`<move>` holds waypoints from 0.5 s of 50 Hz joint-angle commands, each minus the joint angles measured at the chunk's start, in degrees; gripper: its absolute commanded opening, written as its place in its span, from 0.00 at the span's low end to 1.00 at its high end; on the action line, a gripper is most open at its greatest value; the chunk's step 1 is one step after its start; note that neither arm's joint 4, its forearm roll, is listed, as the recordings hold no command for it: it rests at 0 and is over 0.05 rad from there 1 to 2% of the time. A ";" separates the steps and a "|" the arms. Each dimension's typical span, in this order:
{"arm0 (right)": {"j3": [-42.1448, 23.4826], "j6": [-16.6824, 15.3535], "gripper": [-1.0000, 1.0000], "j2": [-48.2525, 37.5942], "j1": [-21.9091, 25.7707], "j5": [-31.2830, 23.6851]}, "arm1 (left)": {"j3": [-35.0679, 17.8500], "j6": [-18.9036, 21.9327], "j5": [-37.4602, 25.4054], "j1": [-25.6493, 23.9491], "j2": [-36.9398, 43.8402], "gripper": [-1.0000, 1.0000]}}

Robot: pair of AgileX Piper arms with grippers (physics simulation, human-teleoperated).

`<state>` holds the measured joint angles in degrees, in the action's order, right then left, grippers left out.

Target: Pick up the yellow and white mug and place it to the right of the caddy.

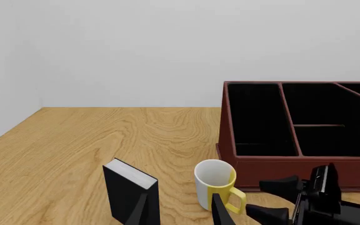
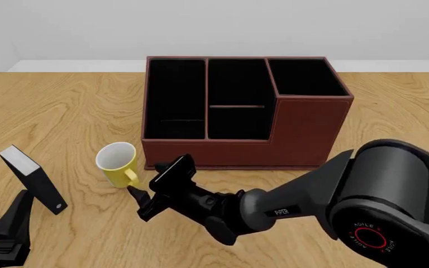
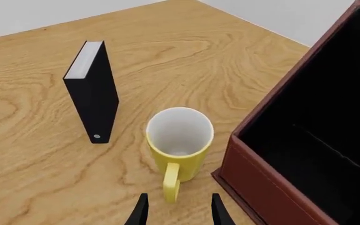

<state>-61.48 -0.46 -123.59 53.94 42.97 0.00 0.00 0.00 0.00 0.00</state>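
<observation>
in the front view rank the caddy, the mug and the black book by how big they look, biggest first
1. caddy, by far the largest.
2. black book, standing upright near the left edge.
3. yellow and white mug, a bit smaller than the book.

The book sits nearer the camera than the mug, so their true order is less sure.

Counting one yellow and white mug (image 2: 117,162), one caddy (image 2: 304,134) with three compartments, and one black book-like block (image 2: 33,178). Also seeing two grippers, left (image 2: 4,234) and right (image 2: 144,202), on one wooden table (image 2: 65,106).
</observation>
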 commanded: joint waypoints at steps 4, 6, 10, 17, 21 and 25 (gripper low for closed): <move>-1.68 0.26 1.00 -1.72 0.15 -0.39 | 0.00 0.00 0.00 0.00 0.00 1.00; -1.82 0.71 1.00 -1.63 -0.03 -0.65 | 0.00 0.00 0.00 0.00 0.00 1.00; -2.21 1.04 1.00 -1.44 -0.58 -1.04 | 0.00 0.00 0.00 0.00 0.00 1.00; -3.08 0.80 1.00 -2.21 -0.46 -1.47 | 0.00 0.00 0.00 0.00 0.00 1.00; -3.53 0.64 1.00 -2.97 -0.12 -1.50 | 0.00 0.00 0.00 0.00 0.00 1.00; -4.09 0.74 1.00 -3.54 0.17 -1.61 | 0.00 0.00 0.00 0.00 0.00 1.00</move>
<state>-64.40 0.25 -125.93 53.76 41.70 0.00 0.00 0.00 0.00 0.00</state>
